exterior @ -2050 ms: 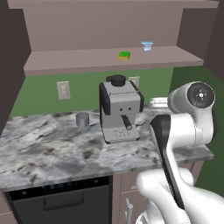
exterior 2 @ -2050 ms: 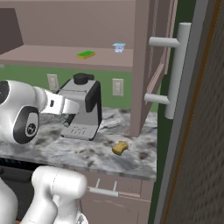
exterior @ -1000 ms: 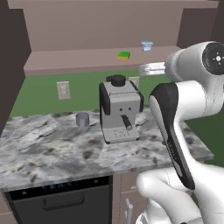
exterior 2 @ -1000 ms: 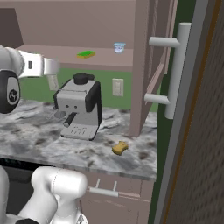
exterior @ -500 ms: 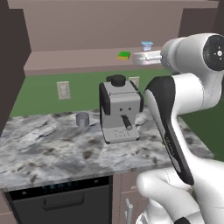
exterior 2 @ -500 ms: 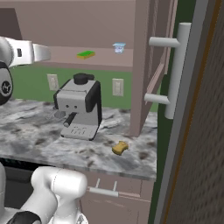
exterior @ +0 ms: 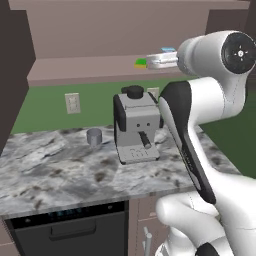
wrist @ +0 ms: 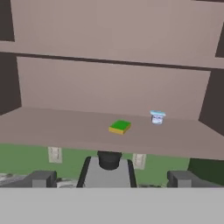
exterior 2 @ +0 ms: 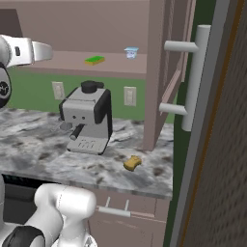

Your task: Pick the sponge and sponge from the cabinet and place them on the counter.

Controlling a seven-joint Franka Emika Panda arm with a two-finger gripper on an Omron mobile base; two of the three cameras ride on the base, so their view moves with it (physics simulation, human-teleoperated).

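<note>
A bright green sponge (wrist: 120,127) with a yellow layer lies on the lower shelf of the open cabinet (wrist: 57,127). Both base views show this sponge (exterior: 141,63) (exterior 2: 95,60) above the coffee machine. The tan-yellow sponge (exterior 2: 132,163) lies on the marble counter (exterior 2: 38,144) near its front edge, right of the machine. My gripper (wrist: 111,179) is open and empty, raised to shelf height. It faces the green sponge from in front of the shelf and stands apart from it. In the left base view the gripper (exterior: 154,61) sits just right of the sponge.
A small white cup with a blue rim (wrist: 157,117) stands on the shelf right of the green sponge. The grey coffee machine (exterior: 136,125) stands on the counter under the shelf, a small grey cup (exterior: 93,136) to its left. The open cabinet door with its bar handle (exterior 2: 195,77) stands at the right.
The arm has lifted the open gripper from coffee-machine height up to shelf height and moved it closer to the green sponge. The sponges and the cup have not moved.
</note>
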